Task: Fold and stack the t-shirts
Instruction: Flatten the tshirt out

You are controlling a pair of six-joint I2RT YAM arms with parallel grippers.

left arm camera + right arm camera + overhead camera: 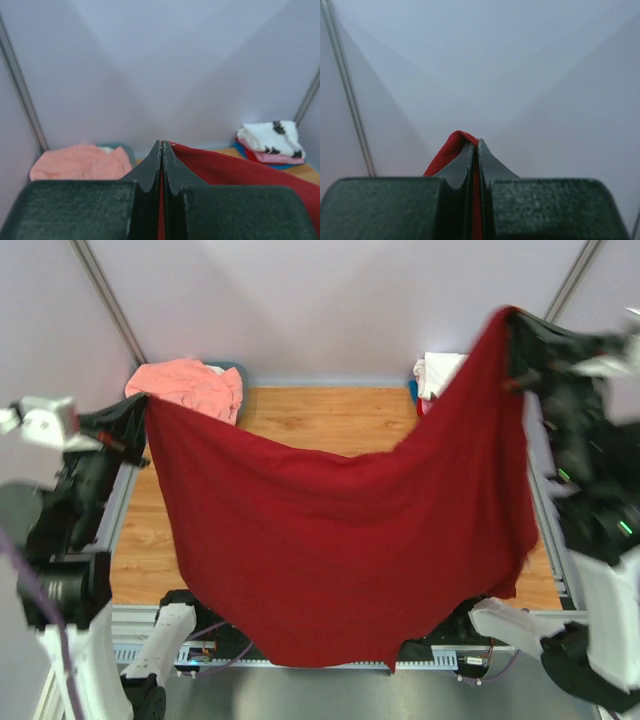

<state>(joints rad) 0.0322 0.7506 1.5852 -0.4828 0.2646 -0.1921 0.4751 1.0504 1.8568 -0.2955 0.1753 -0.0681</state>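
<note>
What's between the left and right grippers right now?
The dark red t-shirt, spread and sagging from the left gripper to the right gripper, both shut on its upper edge; clearest in the top view.

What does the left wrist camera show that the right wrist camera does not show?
Only left wrist: a salmon-pink t-shirt in a heap, a folded stack topped by a white printed t-shirt, and some wooden table. Only right wrist: nothing of its own. Both: bare wall and a gripper shut on the dark red t-shirt, the left gripper and the right gripper.
</note>
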